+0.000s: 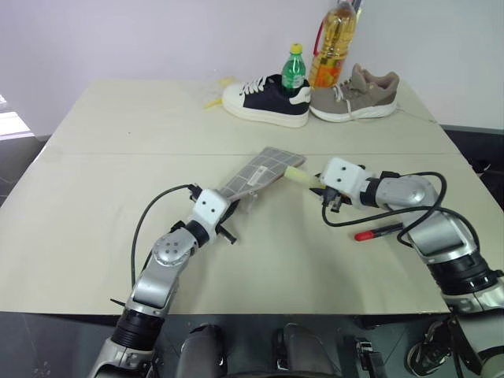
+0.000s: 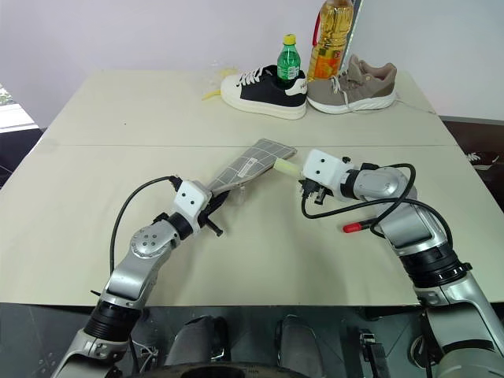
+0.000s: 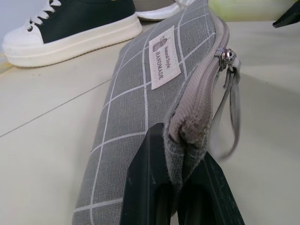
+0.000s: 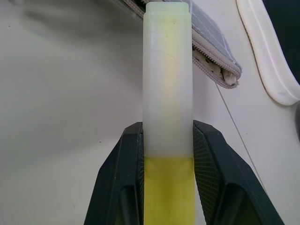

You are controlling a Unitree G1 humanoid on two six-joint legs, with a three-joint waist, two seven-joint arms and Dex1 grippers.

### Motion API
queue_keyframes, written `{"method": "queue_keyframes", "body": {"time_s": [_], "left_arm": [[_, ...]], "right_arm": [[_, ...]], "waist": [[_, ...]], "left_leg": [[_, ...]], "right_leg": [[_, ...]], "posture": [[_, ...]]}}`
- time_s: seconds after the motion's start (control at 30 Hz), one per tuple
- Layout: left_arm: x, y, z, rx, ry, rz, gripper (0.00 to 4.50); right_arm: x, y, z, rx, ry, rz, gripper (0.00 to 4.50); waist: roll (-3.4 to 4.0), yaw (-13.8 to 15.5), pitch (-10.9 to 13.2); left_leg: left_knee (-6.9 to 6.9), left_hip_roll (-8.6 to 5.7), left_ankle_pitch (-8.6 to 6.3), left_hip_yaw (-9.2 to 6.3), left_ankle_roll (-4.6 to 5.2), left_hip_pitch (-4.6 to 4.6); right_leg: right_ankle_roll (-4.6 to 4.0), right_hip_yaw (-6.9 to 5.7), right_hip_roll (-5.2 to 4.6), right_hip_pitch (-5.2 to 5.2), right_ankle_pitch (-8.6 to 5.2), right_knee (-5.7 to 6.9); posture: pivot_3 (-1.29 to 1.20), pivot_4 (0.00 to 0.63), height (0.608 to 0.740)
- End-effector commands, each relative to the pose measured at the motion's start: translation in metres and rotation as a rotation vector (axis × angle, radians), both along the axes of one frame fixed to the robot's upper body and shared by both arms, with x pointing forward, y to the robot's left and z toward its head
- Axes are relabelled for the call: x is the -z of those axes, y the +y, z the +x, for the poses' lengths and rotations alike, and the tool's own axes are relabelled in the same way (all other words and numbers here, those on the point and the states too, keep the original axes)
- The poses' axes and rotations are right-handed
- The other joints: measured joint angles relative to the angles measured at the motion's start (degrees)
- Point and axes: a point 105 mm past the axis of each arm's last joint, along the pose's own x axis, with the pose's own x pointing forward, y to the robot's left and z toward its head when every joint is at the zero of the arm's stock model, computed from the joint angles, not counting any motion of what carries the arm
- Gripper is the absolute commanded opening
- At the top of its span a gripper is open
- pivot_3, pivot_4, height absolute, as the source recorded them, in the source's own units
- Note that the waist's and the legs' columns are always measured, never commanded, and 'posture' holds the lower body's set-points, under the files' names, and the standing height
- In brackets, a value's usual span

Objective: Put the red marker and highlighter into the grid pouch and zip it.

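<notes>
The grey grid pouch (image 1: pixel 260 175) is held slanted above the table's middle, its white label (image 3: pixel 165 56) facing up and zipper pull (image 3: pixel 227 57) hanging down. My left gripper (image 1: pixel 231 209) is shut on the pouch's near end (image 3: pixel 185 140). The pale-yellow highlighter (image 1: pixel 299 176) is clamped in my right gripper (image 4: pixel 168 154), with its capped tip at the pouch's far end (image 4: pixel 220 70) by the zipper edge. The red marker (image 1: pixel 378 232) lies on the table beside my right forearm.
At the table's far edge stand a black-and-white sneaker (image 1: pixel 266 100), a tan sneaker (image 1: pixel 356 94), a green bottle (image 1: pixel 294 69) and an oil bottle (image 1: pixel 332 43). A seam (image 1: pixel 118 152) crosses the table behind the pouch.
</notes>
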Motion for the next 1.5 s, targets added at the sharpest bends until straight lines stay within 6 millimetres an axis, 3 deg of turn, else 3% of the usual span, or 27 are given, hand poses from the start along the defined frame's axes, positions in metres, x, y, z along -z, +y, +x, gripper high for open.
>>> {"method": "queue_keyframes", "body": {"time_s": [0.03, 0.37, 0.77, 1.1, 1.5], "left_arm": [[-0.013, -0.004, -0.005, 0.027, -0.048, -0.025, 0.00], [-0.018, -0.005, -0.006, 0.019, -0.038, -0.081, 0.00], [-0.016, -0.004, -0.008, 0.037, -0.035, -0.060, 0.00], [-0.019, -0.010, -0.013, 0.088, -0.066, -0.040, 0.00], [-0.021, -0.017, -0.025, 0.240, -0.100, 0.065, 0.00]], "right_arm": [[-0.014, 0.004, 0.002, -0.022, -0.058, -0.011, 0.87], [-0.008, 0.011, -0.002, -0.048, -0.034, 0.009, 0.87], [-0.021, -0.004, -0.001, -0.012, -0.033, 0.034, 0.87], [-0.019, 0.010, -0.003, -0.066, -0.046, -0.013, 0.87], [-0.028, 0.058, -0.017, -0.373, -0.262, -0.373, 0.87]], "waist": [[0.00, 0.0, 0.0], [0.00, 0.0, 0.0], [0.00, 0.0, 0.0], [0.00, 0.0, 0.0], [0.02, 0.0, 0.0]], "left_leg": [[0.00, 0.00, 0.00, 0.00, 0.00, 0.00], [0.01, 0.00, 0.00, 0.00, 0.00, 0.00], [0.02, -0.01, 0.00, 0.00, 0.00, 0.00], [0.03, -0.01, 0.00, 0.00, 0.00, 0.01], [0.04, 0.00, 0.01, 0.01, -0.01, 0.00]], "right_leg": [[0.00, 0.00, 0.00, 0.00, 0.00, 0.00], [0.00, 0.00, 0.00, 0.00, 0.00, 0.01], [0.00, 0.00, 0.00, 0.02, 0.00, 0.00], [0.00, -0.01, 0.01, 0.01, 0.00, 0.01], [0.00, -0.01, 0.01, 0.01, 0.00, 0.02]], "posture": [[0.00, 0.150, 0.705], [0.00, 0.150, 0.705], [0.00, 0.150, 0.705], [0.00, 0.150, 0.705], [0.00, 0.150, 0.705]]}}
